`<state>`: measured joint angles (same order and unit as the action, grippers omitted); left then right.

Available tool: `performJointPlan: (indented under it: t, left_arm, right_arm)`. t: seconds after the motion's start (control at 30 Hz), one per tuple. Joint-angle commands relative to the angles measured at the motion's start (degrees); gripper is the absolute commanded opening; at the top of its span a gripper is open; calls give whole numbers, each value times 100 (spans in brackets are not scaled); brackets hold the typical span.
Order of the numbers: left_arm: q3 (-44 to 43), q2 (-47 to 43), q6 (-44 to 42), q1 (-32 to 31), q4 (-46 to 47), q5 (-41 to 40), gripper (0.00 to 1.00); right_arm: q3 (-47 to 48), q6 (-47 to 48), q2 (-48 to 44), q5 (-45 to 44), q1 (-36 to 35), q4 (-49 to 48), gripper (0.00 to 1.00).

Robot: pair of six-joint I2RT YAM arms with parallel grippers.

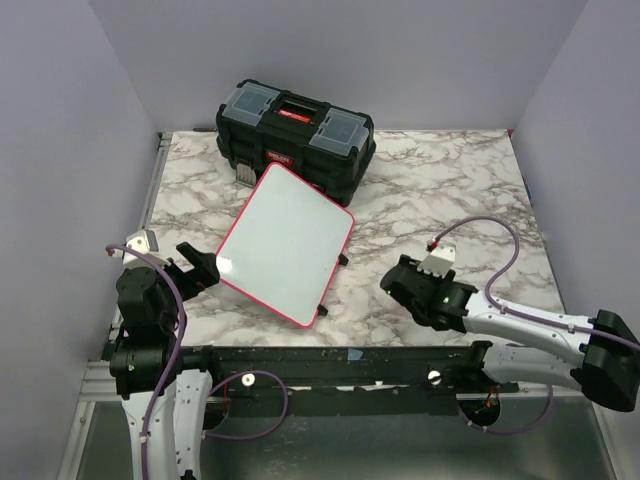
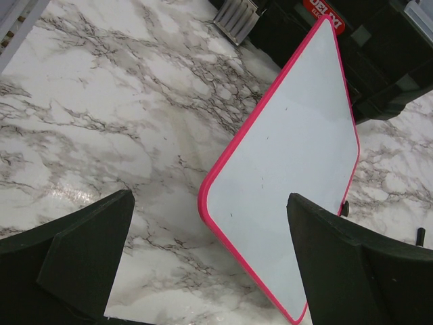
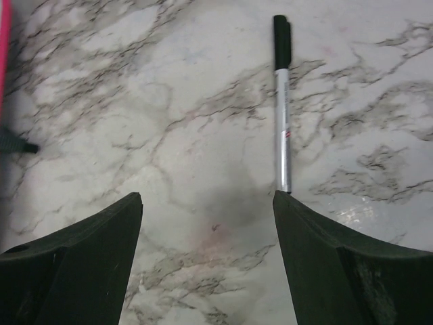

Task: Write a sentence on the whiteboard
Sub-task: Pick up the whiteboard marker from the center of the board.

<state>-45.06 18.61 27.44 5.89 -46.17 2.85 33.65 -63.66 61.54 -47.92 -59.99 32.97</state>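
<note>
**A:** Where is the whiteboard (image 1: 287, 240) sitting?

**B:** It's lying mid-surface (image 1: 440, 180), turned like a diamond. Its far corner is right up against the black toolbox (image 1: 295, 128), though I can't tell whether it's leaning on it. The white face is showing no letters, so I'm judging the sentence not yet begun.

**A:** And what are the arms doing?

**B:** Both are gaping wide and gripping nothing. The left claw (image 2: 208, 200) is hovering just beside the board's left corner. The right claw (image 3: 207, 196) is hanging over bare marble. The marker pen (image 3: 283, 115) is lying flat just ahead of it, lined up with its right-hand finger rather than with the gap, black end pointing away.

**A:** So it's going for the pen?

**B:** That's how I'm reading it. To do it well, the right claw should be sliding sideways until the silver barrel is sitting centred between the fingers. Then it should be dropping nearly to the marble before closing. It should be pinching across the barrel's middle, not the black end, which is probably a cap. The barrel is round, so an off-centre touch is likely to send it rolling.
</note>
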Motion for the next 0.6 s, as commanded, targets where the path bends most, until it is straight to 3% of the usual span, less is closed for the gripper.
performJointPlan:
  t: [0.0, 0.23, 0.47, 0.57]
  left_arm:
    - [-1, -1, -44, 33, 12, 75, 98]
    - [5, -18, -46, 33, 21, 84, 98]
    - [19, -42, -37, 29, 29, 75, 98]
    - [21, -52, -37, 30, 33, 75, 98]
  right_arm:
    - [-105, -405, -25, 360, 1015, 228, 80]
    - [-92, 451, 232, 940, 2137, -501, 78]
    - [-86, 140, 1033, 866, 2276, -591, 73]
    - [-164, 162, 1150, 971, 2318, -817, 64]
